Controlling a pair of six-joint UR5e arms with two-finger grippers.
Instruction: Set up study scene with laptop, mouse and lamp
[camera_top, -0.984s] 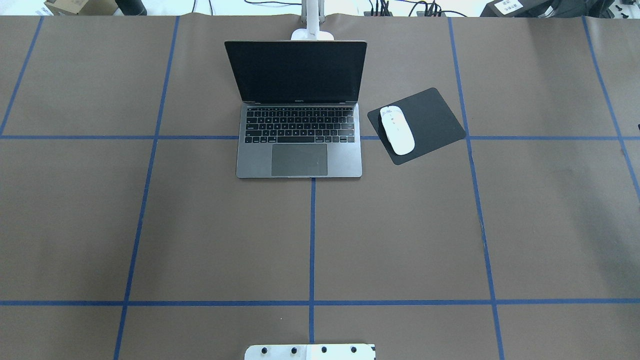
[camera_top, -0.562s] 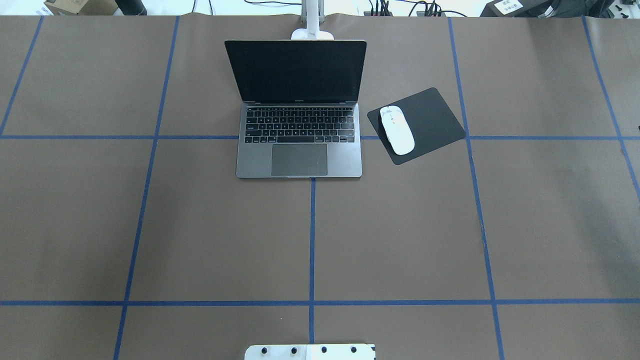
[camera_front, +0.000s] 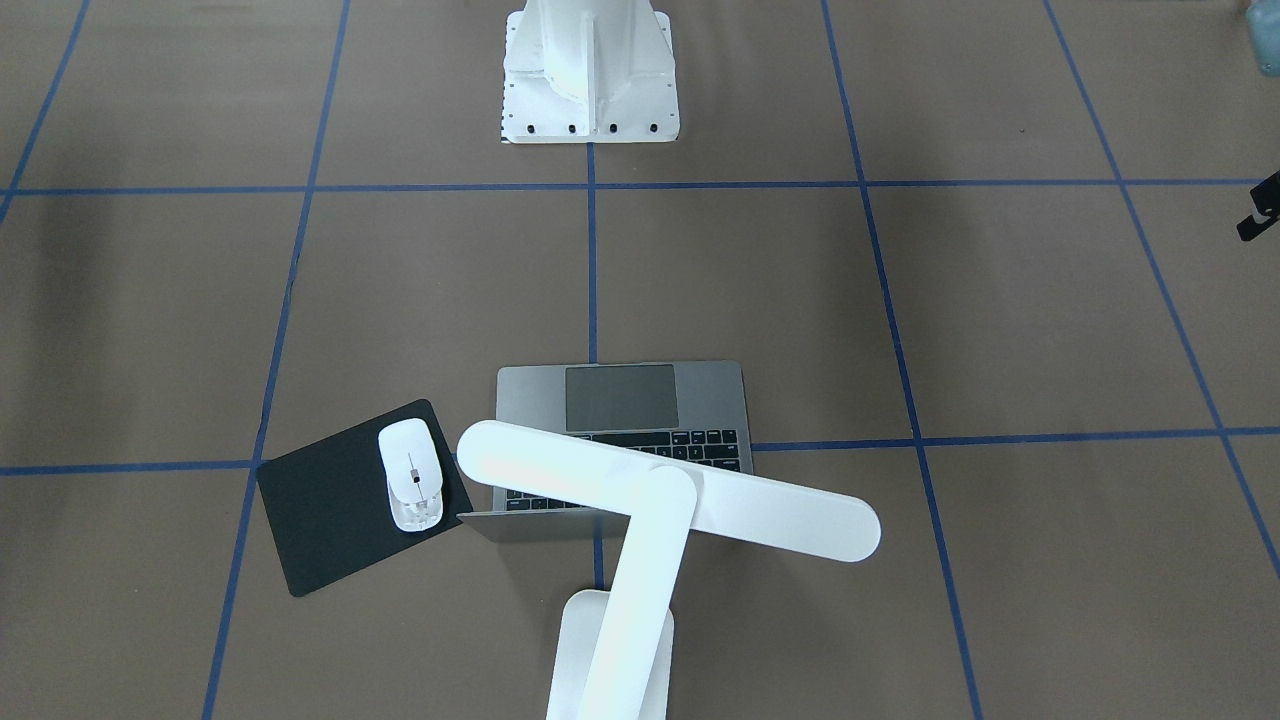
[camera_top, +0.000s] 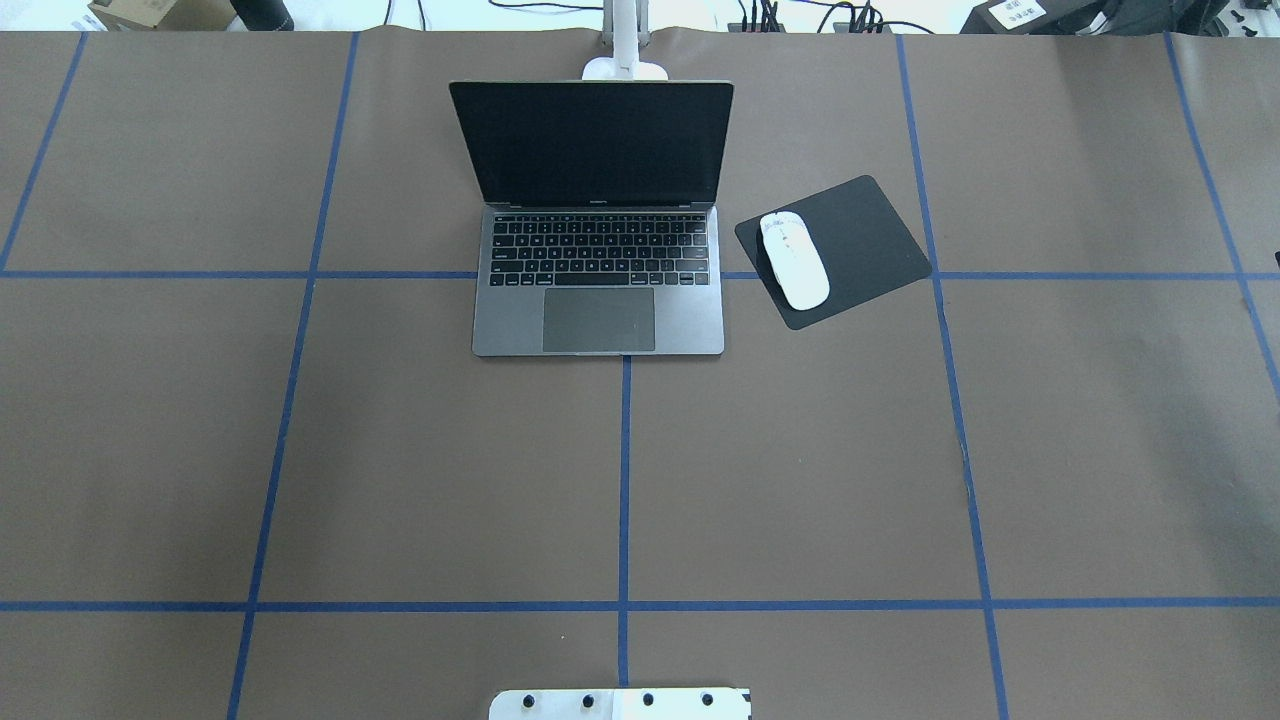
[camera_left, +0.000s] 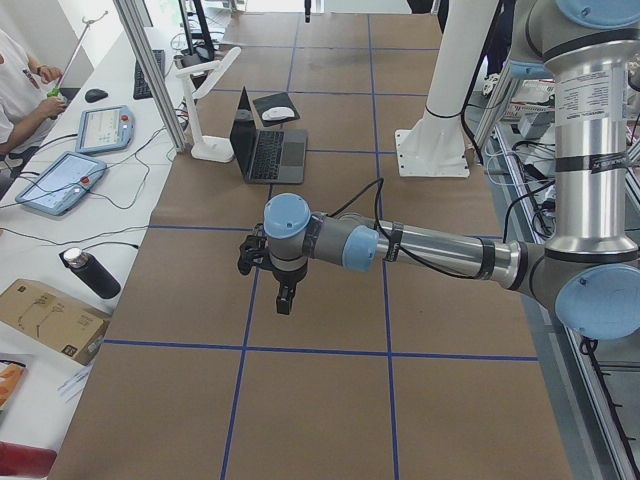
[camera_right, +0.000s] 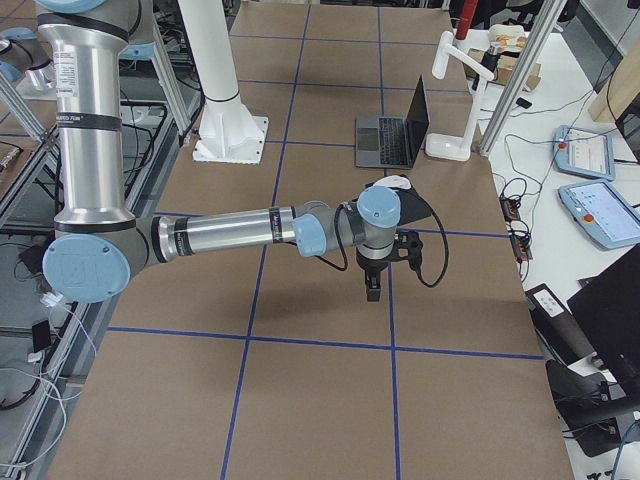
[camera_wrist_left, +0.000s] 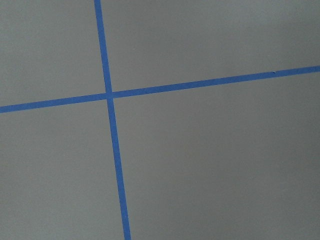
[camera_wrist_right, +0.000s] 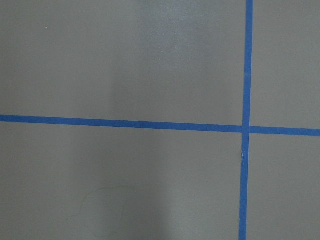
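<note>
Two arms reach out over the brown desk (camera_top: 800, 480), which is marked with a grid of blue tape (camera_top: 624, 480). The left arm (camera_left: 430, 245) and the right arm (camera_right: 230, 235) each stretch low toward their own end of it. Both the left jaws and the right jaws point down over bare paper. Only a tip of the right jaws appears in the overhead view, and each wrist view shows only paper and a tape crossing. The side views do not let me tell whether either pair is open or closed. The lamp (camera_front: 660, 490) stands at the desk's far edge from the robot, its bar head reaching over the laptop's lid and keys. The laptop (camera_top: 600, 320) sits open at the far middle of the desk, facing the robot and well apart from both jaws. A black mat (camera_top: 860, 240) lies just beside it on the robot's right, turned at an angle. The mouse (camera_top: 793, 260) rests on the mat's near-left part, also well apart from the right jaws.
</note>
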